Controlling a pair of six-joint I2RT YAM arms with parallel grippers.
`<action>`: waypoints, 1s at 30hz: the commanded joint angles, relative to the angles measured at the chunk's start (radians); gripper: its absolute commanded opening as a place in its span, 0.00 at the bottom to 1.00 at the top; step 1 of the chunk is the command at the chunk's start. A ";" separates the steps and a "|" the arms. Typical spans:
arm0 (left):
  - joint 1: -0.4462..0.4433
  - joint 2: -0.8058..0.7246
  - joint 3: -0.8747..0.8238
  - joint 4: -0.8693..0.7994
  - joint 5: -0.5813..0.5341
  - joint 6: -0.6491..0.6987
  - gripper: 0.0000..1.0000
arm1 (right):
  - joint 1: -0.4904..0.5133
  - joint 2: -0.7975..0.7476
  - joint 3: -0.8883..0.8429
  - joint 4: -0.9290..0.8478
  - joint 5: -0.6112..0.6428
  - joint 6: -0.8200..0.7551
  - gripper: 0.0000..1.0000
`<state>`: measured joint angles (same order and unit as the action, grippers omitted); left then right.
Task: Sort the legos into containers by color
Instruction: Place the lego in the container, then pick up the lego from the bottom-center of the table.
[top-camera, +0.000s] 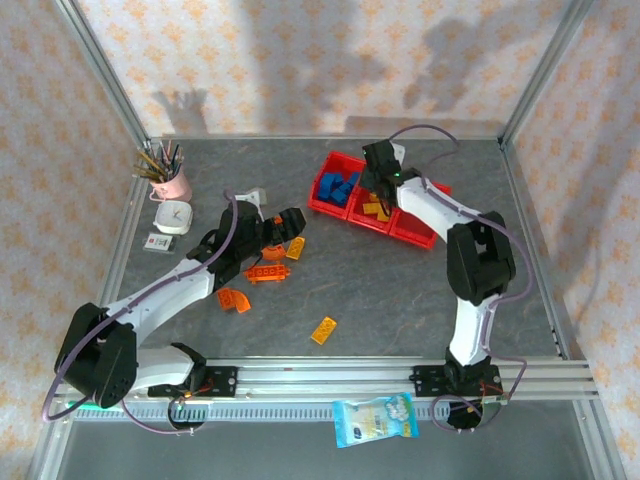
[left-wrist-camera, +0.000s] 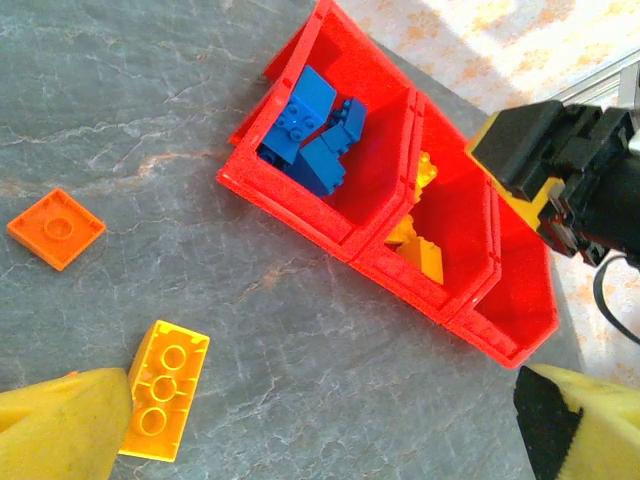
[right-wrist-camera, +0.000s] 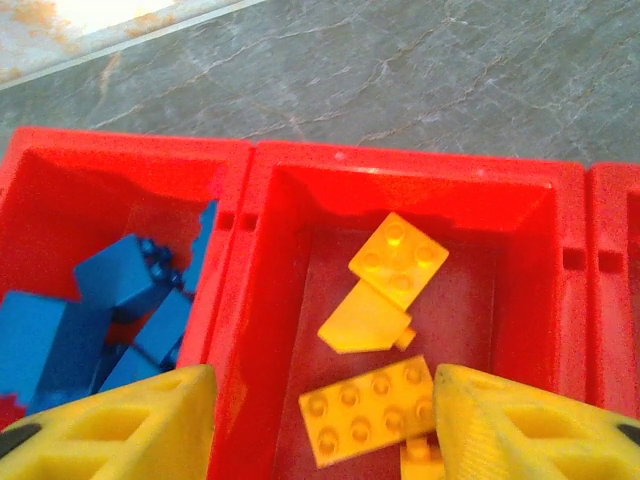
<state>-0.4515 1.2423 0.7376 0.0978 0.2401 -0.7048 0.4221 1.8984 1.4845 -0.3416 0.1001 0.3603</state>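
The right tool (right-wrist-camera: 322, 395) hangs over the middle bin of the red containers (left-wrist-camera: 300, 200); its fingers stand apart, released, grasping nothing. Below it the yellow legos (right-wrist-camera: 398, 258) lie on that bin's floor; one long yellow brick (right-wrist-camera: 365, 410) lies between the fingertips, just beside the right-hand one. The left bin holds the blue legos (right-wrist-camera: 120, 280) in a heap. The containers sit at a slant on the far right part of the worktop (top-camera: 400, 300).

The left tool (left-wrist-camera: 320, 425) is also released, its fingers wide apart and high over the worktop, left of the containers and nearer. A yellow studded brick (left-wrist-camera: 165, 400) lies flat just beside one of its fingers (left-wrist-camera: 70, 420); an orange square plate (left-wrist-camera: 57, 228) lies apart from that brick.

The orange legos (top-camera: 264, 272) are scattered around the left arm's wrist near the middle of the worktop, among them an arched piece (top-camera: 235, 298); a lone yellow-orange brick (top-camera: 323, 330) lies nearer, apart from the rest. At the far left stand a pink cup of brushes (top-camera: 172, 185) and a white device (top-camera: 172, 216).
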 joint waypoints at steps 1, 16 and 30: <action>-0.006 -0.060 -0.018 0.013 -0.005 0.019 0.99 | 0.063 -0.098 -0.068 -0.046 -0.009 -0.018 0.61; -0.005 -0.316 -0.161 -0.162 -0.135 -0.010 0.99 | 0.467 -0.280 -0.377 -0.128 0.037 0.228 0.78; -0.003 -0.451 -0.251 -0.208 -0.200 -0.067 0.99 | 0.754 -0.223 -0.459 -0.187 0.039 0.496 0.93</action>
<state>-0.4515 0.8169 0.5034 -0.0681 0.0772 -0.7536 1.1622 1.6573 1.0477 -0.4831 0.1089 0.7795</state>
